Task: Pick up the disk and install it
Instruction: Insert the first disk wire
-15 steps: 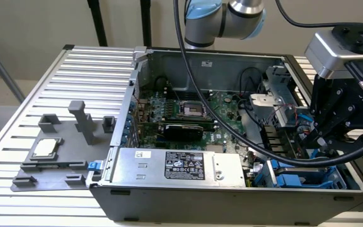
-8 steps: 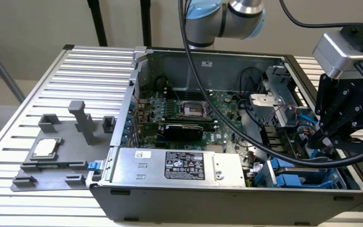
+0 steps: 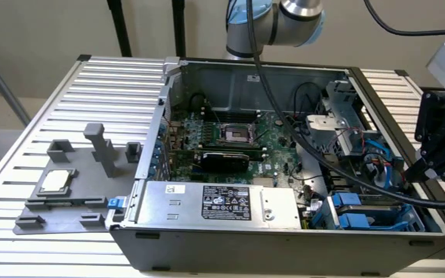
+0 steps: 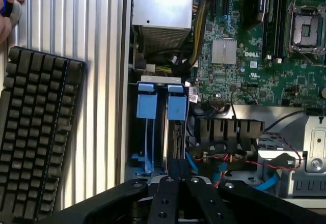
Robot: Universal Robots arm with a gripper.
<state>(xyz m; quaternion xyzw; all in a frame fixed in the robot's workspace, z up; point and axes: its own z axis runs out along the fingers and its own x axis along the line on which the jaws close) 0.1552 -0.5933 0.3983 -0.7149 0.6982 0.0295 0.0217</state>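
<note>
Wrist view has the black fingers (image 4: 171, 175) pressed together with nothing between them, poised just above the drive bay of the open computer case (image 3: 207, 243). The disk (image 4: 175, 113) stands in that bay, its blue frame just beside a second blue carrier (image 4: 145, 107) that looks empty. On the desk (image 3: 122, 81), a grey holder (image 3: 76, 191) carries a small silver chip (image 3: 56, 182). By these signs the disk is already slotted in; whether it is pushed fully home cannot be told.
</note>
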